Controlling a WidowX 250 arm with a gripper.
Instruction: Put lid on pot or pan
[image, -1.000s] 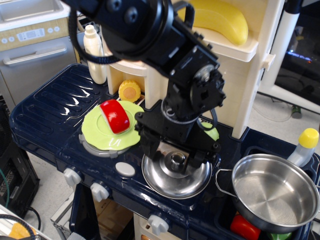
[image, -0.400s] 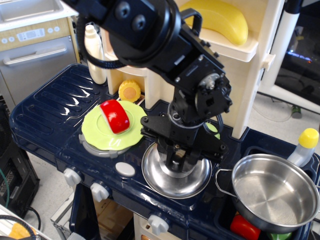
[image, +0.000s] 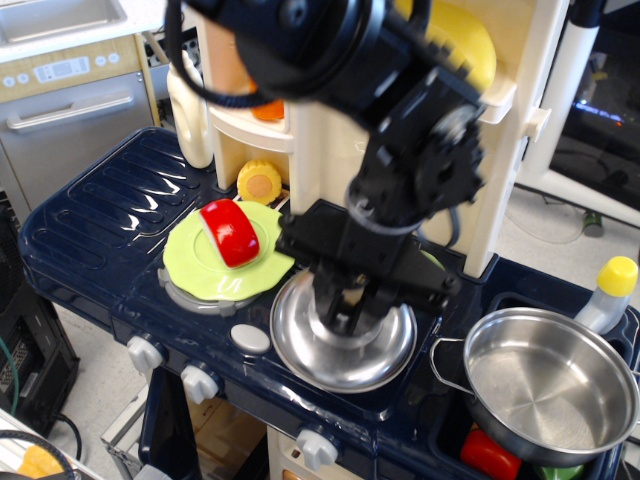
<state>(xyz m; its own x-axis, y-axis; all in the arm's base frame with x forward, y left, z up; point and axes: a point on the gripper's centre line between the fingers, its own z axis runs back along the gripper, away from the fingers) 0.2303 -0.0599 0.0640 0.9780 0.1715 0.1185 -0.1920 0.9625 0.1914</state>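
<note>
The shiny round steel lid (image: 345, 345) is held a little above the dark blue toy stove, tilted. My black gripper (image: 345, 310) reaches down onto its centre and is shut on the knob, which its fingers hide. The shiny steel pan (image: 545, 395) with wire loop handles sits at the right, open and empty, apart from the lid.
A scalloped light-green plate (image: 205, 265) with a red piece (image: 230, 232) lies left of the lid. A white bottle (image: 188, 100), a yellow corn piece (image: 258, 182) and the cream toy kitchen tower (image: 500, 150) stand behind. A yellow-capped bottle (image: 610, 292) stands at the far right.
The gripper came down onto the lid's knob and shut on it. The lid has lifted and shifted slightly left, and the arm has risen.
</note>
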